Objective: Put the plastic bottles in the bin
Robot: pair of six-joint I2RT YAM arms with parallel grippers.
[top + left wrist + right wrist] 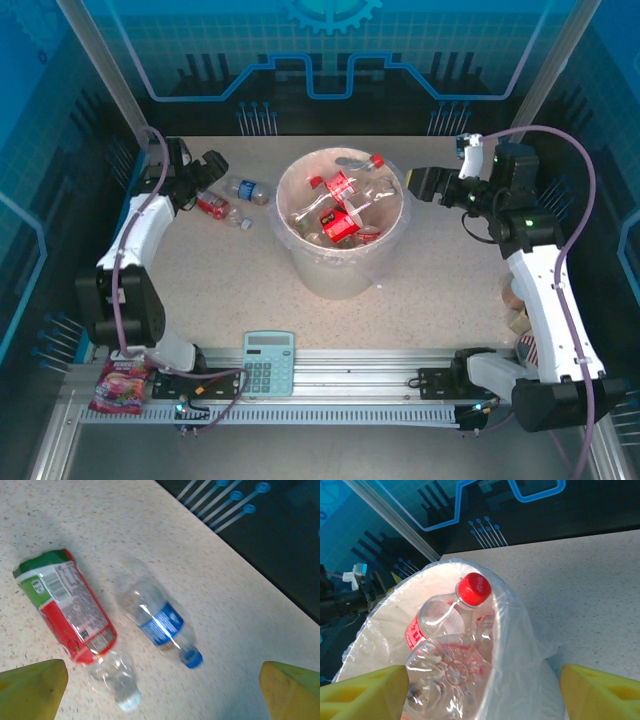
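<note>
**Top external**
- The bin (330, 275) stands mid-desk (220, 300), bag-lined.
- It holds a heap of crushed bottles (342, 205), with red caps and labels showing.
- Two more bottles lie on the desk left of the bin: a red-label bottle (213, 207) and, nearer the bin, a blue-label bottle (247, 190).
- The left pincer (205, 172) hangs close by those two, on their side away from the bin.
- The right pincer (425, 186) hovers just right of the bin's rim, released, holding nothing.
- A calculator (270, 362) and a pink snack packet (120, 385) lie on the near side of the bin, well apart from it. Neither is a task item.

**Left wrist** (slightly blurred)
- The yellow fingers (30, 687) are spread wide with nothing between them, so the left pincer is released.
- The red-label bottle (65, 610) is squashed flat, with a green band at its far end and a pale cap toward the camera.
- The blue-label bottle (160, 622) lies on its side beside it, not touching. It is rounder and has a blue cap.
- Both look empty, so I judge them very light, with thin walls that buckle under a squeeze.
- The round one will likely roll or slip. I would take it across the labelled middle.
- The flat one should stay put. I would take it across its narrow width or near the stiffer neck.

**Right wrist**
- The camera looks down over the bin's rim.
- A red-capped bottle (455, 620) leans inside against the liner (520, 645), with a crumpled clear bottle (450, 672) below it.
- The fingers (600, 692) are wide apart and empty
</note>
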